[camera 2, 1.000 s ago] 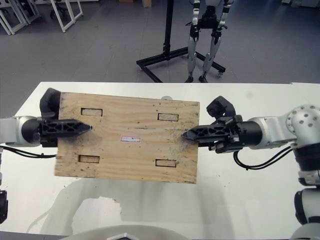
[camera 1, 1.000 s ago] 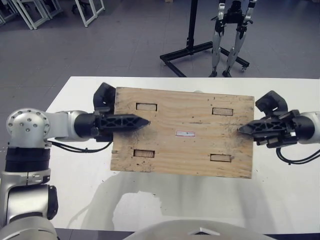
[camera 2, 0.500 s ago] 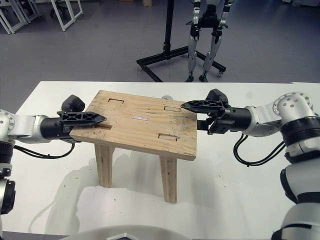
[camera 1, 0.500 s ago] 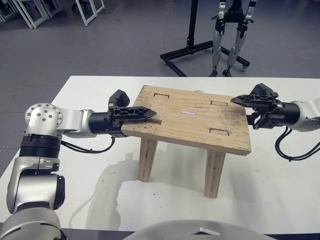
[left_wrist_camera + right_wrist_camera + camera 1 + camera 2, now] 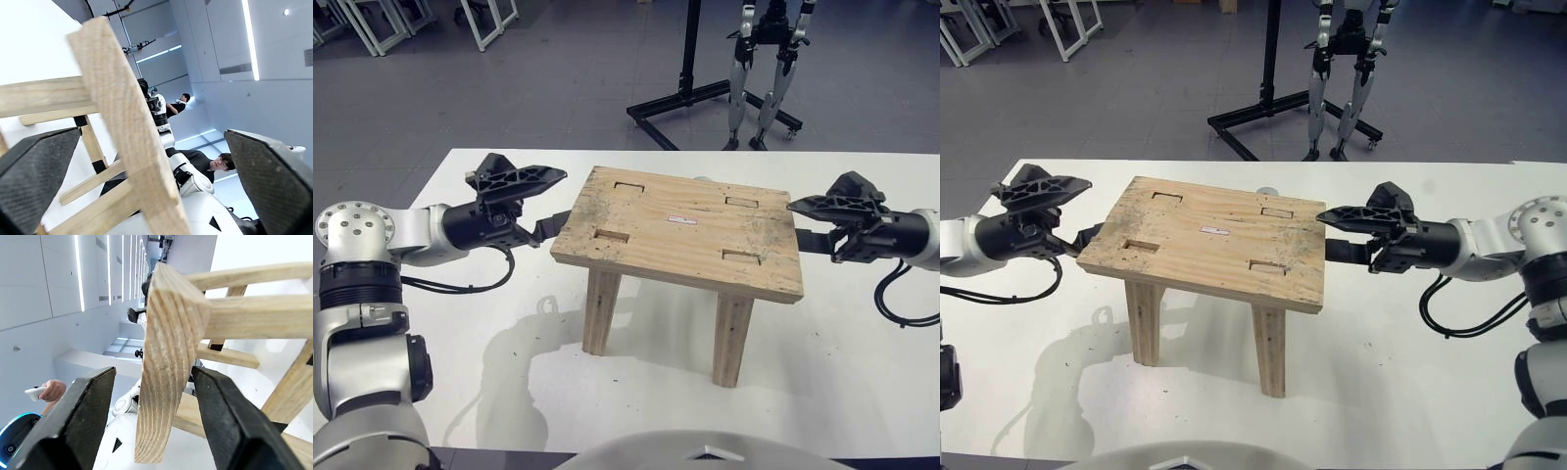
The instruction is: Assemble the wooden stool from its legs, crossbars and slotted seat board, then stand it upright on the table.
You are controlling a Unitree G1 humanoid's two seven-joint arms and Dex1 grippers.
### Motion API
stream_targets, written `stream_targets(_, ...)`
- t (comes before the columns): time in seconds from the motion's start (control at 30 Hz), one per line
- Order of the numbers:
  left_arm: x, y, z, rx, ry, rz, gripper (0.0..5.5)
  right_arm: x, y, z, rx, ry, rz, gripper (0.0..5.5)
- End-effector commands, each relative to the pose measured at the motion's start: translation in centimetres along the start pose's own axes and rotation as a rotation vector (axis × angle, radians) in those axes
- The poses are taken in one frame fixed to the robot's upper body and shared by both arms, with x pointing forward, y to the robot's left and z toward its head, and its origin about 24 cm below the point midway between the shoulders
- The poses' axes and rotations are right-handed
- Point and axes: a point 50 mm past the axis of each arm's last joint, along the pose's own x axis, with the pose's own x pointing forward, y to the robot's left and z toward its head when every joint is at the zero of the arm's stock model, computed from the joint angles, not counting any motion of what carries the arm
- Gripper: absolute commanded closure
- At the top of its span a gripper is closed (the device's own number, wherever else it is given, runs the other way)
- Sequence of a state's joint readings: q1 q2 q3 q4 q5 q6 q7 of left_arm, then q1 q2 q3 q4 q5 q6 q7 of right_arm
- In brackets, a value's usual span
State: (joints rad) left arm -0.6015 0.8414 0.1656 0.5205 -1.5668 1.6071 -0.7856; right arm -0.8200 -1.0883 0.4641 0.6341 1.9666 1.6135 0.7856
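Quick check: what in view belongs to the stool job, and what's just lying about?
Job: wooden stool, standing upright; left gripper and right gripper, open at its seat ends; table.
Lying about: black wheeled stand and white frames on the floor behind.

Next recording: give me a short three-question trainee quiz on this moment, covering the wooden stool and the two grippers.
1. True or false: the pale wooden stool lies on its side on the white table.
2. How many rectangular slots show in the top of the stool's seat board? A) two B) four C) six
3. Fill in: the left gripper and the right gripper, one at each end of the seat board, both have their fingers ____.
Key: 1 false, it stands upright on its legs; 2 B; 3 open.
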Motion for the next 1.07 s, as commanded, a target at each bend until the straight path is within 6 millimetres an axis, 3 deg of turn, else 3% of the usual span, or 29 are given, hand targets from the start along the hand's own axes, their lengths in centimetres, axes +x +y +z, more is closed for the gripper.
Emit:
stream_targets(0.03, -1.8, 0.8, -0.6, -0.028, -0.059, 0.054, 0.06, -1.3, 0.4, -0.4, -0.023, -0.033, -0.065, 2.64)
stream_targets(0.2, -3.9, 1.4, 0.4, -0.002, -0.211, 0.118, 0.06, -3.6, -0.9, -1.4, 0.005, -0.107, -0.145, 2.64)
stream_targets(0.33, -4.6, 3.7, 2.4, 0.331, -0.431, 0.436, 0.06, -4.6, -1.8, 0.3, -0.290, -0.341, -0.197, 2.64)
stream_targets(0.43, -2.8, 6.7, 2.9, 0.567, -0.536, 0.715, 0.06, -2.5, -2.8, 3.6, -0.608, -0.682, -0.339, 2.64)
stream_targets(0.47, -1.4, 7.7, 2.6, 0.633, -0.566, 0.759, 0.06, -1.8, -3.2, 4.5, -0.752, -0.841, -0.507, 2.64)
stream_targets(0.53, 1.2, 9.3, 1.8, 0.749, -0.571, 0.837, 0.06, 0.2, -4.4, 4.7, -0.875, -0.973, -0.626, 2.64)
stream_targets(0.63, 4.0, 12.1, 0.2, 0.843, -0.521, 0.892, 0.06, 3.7, -8.0, 4.4, -1.029, -0.973, -0.857, 2.64)
stream_targets(0.83, 6.0, 13.3, -0.3, 0.935, -0.566, 0.891, 0.06, 6.3, -12.4, 3.7, -1.172, -0.908, -1.096, 2.64)
stream_targets(1.07, 6.9, 12.4, 0.0, 1.018, -0.671, 0.937, 0.06, 7.0, -12.9, 2.7, -1.199, -0.933, -1.112, 2.64)
